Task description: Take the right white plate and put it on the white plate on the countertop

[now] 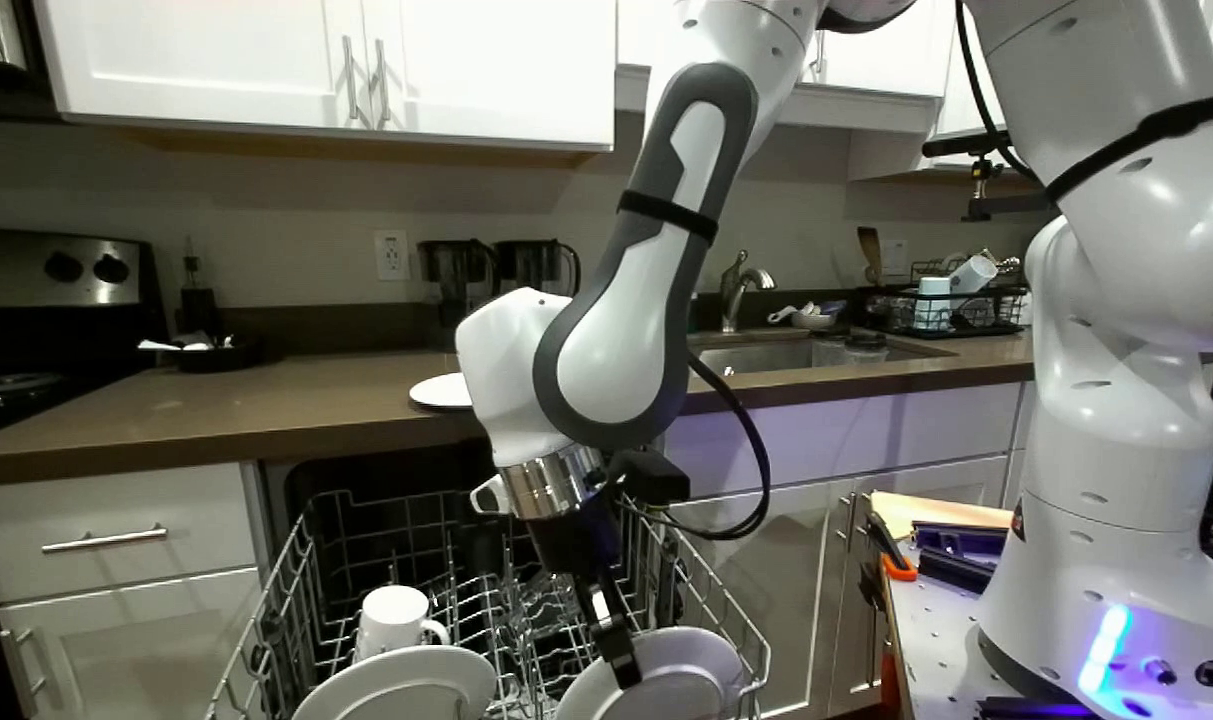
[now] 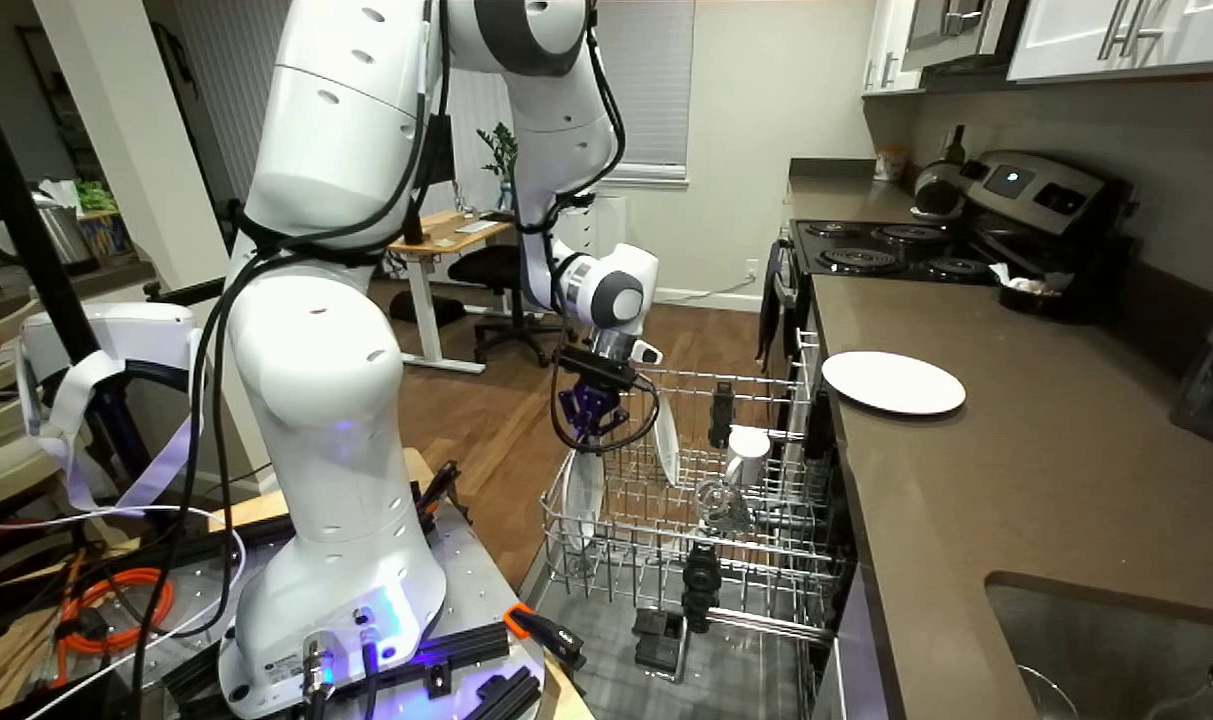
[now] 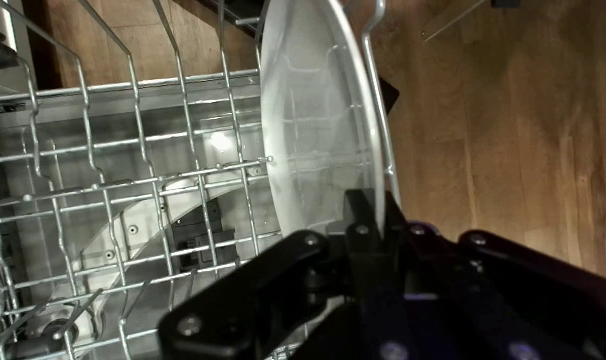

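Tool (image 3: 377, 212) angled down, jaws pressed onto the rim of the right white plate (image 1: 691, 667), one on each face per wrist view. Plate stands on edge in the rack (image 3: 158, 81) beside an outer wire rail, below and well apart from the front edge of the worktop (image 2: 1026, 480). Worktop plate (image 2: 894, 380), also white, lies flat at that front edge, next to the rack. Second plate (image 1: 401, 682) upright in the rack too, clear of the tool. White mug (image 1: 394, 615) and glassware (image 2: 721, 505) sit in there, nearer the worktop. Sink (image 2: 1106, 620) is cut into the worktop to one side of the flat plate; stove (image 2: 901, 253) meets the worktop's short edge on the other.
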